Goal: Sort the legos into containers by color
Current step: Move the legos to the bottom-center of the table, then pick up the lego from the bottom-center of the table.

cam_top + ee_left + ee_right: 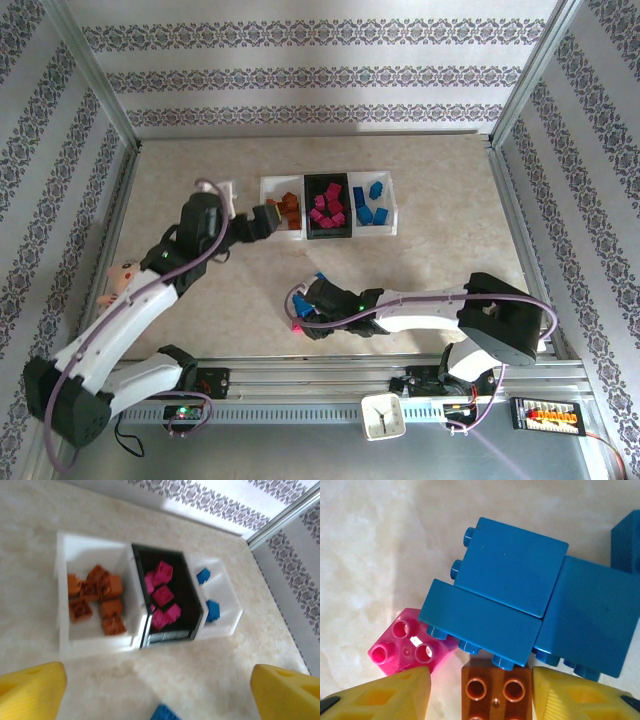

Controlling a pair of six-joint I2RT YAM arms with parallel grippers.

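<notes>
The left gripper (157, 685) is being held at the left end of the containers (90, 555), fingers spread wide with nothing between them; orange-brown legos (97, 602) are lying in the left white bin (65, 630), pink legos (162, 597) in the black middle one and blue legos (210, 607) in the right white one. Well in front of the containers, toward the arms, the right gripper (480, 695) is being held unclenched astride a loose orange-brown brick (495, 690), with blue bricks (510, 580) and a pink brick (407, 640) heaped just beyond.

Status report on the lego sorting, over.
Left pincer open, facing the three joined plastic bins. Right pincer open astride small orange-brown studded brick. Blue bricks, one pink brick crowd it.
</notes>
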